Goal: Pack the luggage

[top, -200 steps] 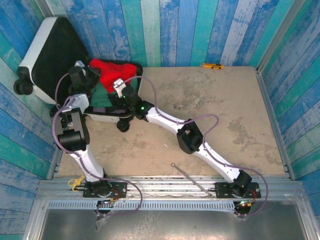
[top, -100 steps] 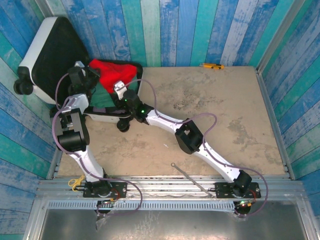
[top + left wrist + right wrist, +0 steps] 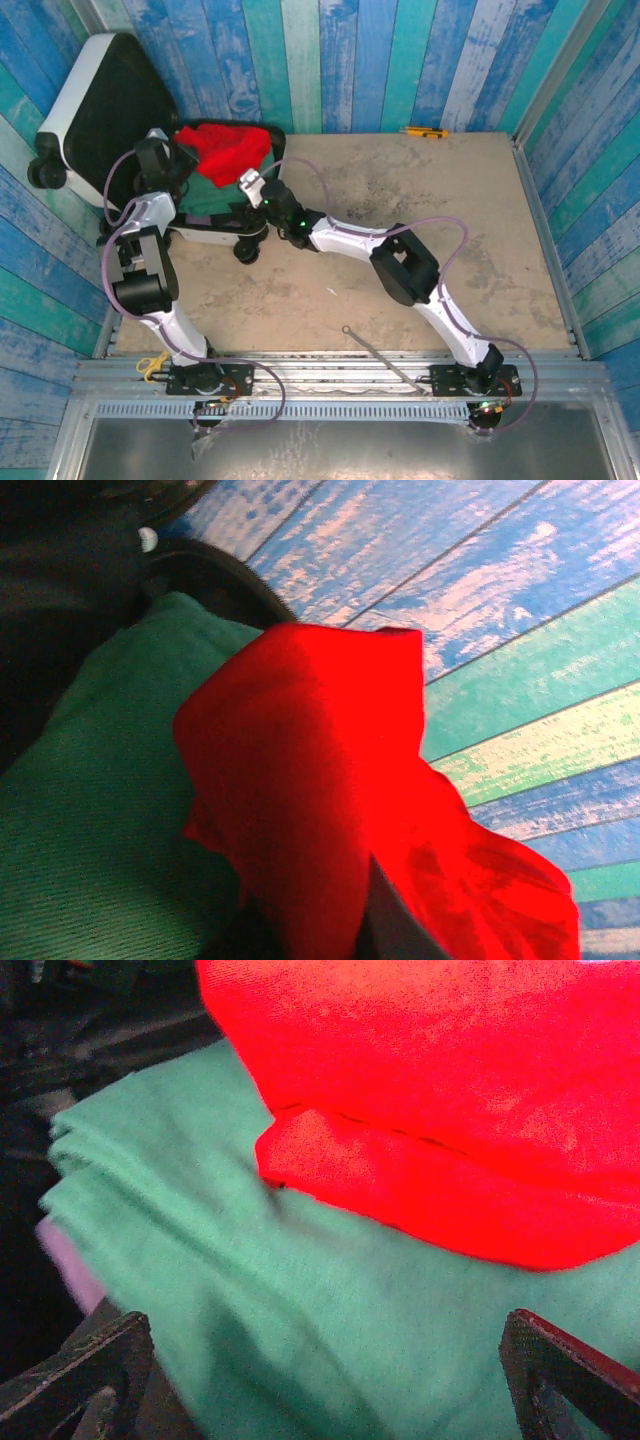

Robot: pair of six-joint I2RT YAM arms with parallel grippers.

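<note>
The luggage (image 3: 62, 108) lies open at the far left, its black-lined lid leaning on the wall. In its lower half a folded green garment (image 3: 208, 196) (image 3: 90, 840) (image 3: 300, 1300) carries a red garment (image 3: 225, 148) (image 3: 320, 770) (image 3: 440, 1090) on top. My left gripper (image 3: 178, 156) (image 3: 320, 935) is at the red garment's left edge, shut on a fold that runs down between its dark fingers (image 3: 400, 935). My right gripper (image 3: 250, 182) (image 3: 330, 1380) hovers over the green garment just below the red one, its jaws wide open and holding nothing.
Blue and green plank walls close in the sandy table (image 3: 420, 230). A yellow-and-black tool (image 3: 425, 131) lies by the back wall. A thin metal rod (image 3: 375, 350) rests near the front edge. A lilac cloth edge (image 3: 65, 1260) peeks from under the green garment.
The right arm's elbow swung to the right and its gripper drew back slightly from the red garment, jaws wide again. The red garment bunched up and shifted a little left.
</note>
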